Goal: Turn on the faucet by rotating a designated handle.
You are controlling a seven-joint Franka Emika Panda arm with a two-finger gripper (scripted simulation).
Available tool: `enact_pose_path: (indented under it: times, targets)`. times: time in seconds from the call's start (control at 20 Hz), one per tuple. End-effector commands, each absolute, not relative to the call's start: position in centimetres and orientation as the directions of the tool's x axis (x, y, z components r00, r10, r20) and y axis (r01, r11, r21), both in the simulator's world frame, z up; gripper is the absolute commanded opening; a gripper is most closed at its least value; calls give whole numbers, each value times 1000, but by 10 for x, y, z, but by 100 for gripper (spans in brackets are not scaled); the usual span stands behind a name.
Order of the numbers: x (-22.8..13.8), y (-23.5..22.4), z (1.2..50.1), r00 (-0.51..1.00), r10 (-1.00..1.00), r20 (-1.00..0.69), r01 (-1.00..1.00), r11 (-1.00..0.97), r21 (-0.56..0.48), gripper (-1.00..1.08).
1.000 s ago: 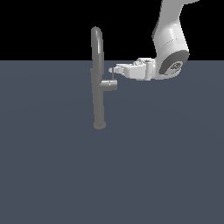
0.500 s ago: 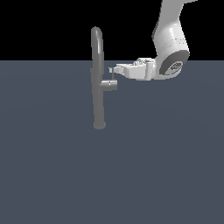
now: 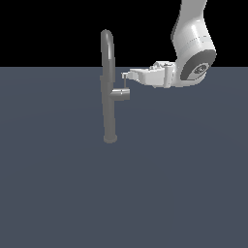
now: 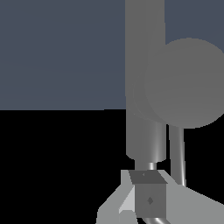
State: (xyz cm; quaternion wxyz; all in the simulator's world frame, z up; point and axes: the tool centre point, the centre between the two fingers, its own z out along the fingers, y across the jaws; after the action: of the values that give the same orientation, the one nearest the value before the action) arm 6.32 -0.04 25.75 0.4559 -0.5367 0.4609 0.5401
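Beside the faucet, tool tip meets the thin handle; jaw state: cannot tell. Handle judged rigid, slick metal (hinged); push near its free end.

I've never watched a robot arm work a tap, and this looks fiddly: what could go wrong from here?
The white gripper sits right at the thin grey metal lever handle, so its fingertips might slide off the slim rod rather than turn it. It is also close to the tall grey gooseneck faucet pipe, so a push could bump the pipe instead.
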Motion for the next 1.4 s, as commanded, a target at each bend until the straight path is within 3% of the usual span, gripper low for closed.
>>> enact_pose_path:
  times: [0.0,1.35]
  targets:
    - [63,-1,258,-8,-2,-1000,-987,-159,9,-100]
    - [7,-9,251,9,-3,-1000,-987,-160,-8,-100]
